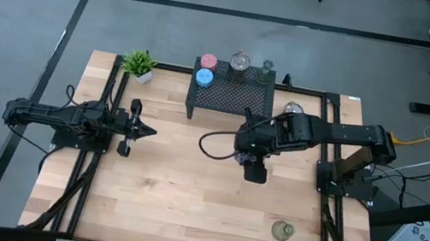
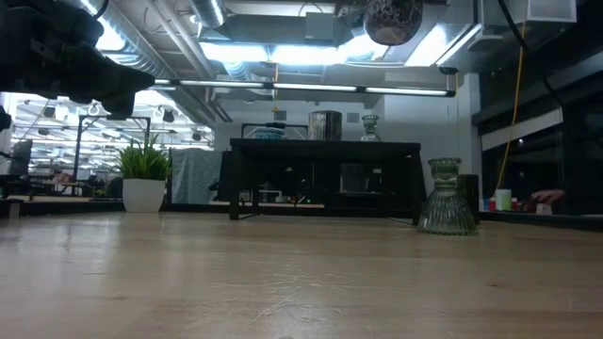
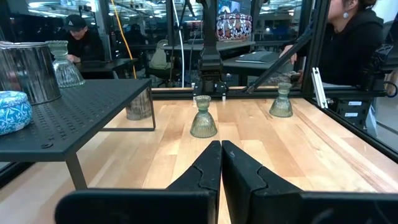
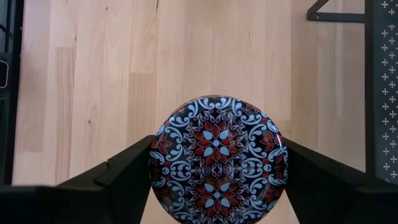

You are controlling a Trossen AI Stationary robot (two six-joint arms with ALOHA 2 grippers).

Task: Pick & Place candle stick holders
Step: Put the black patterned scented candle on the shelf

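From above, the right pincer [image 1: 254,173] is seen over the middle of the pale wooden tabletop [image 1: 168,200], just in front of the large black wire-mesh rack [image 1: 230,95], on which a pink round holder [image 1: 209,61], a light blue round holder [image 1: 204,76], a shiny silver round holder [image 1: 239,64] and a small clear glass holder [image 1: 268,67] are stood; an olive-grey glass holder [image 1: 282,231] is left well apart from that pincer toward the near edge, and a small green potted plant [image 1: 139,63] is set beyond the left pincer [image 1: 144,132], which is parked at the left side. From tabletop height, a round dark patterned holder [image 2: 393,19] is shown carried high above the boards, with the ribbed olive-grey glass holder [image 2: 445,198] below it and the rack behind. Past the left wrist, the left pincer [image 3: 221,163] is seen pressed together and empty, two glass holders [image 3: 203,117] being ahead of it; people are seated in the room beyond. Past the right wrist, the round holder with a red, white and dark floral pattern [image 4: 217,159] is shown pinched across its width by the widely spread right pincer [image 4: 217,180], above bare boards. The piece is judged rigid, smooth, fairly light and breakable, so it is best held across its rim and set down gently; the wood appears flat and firm.
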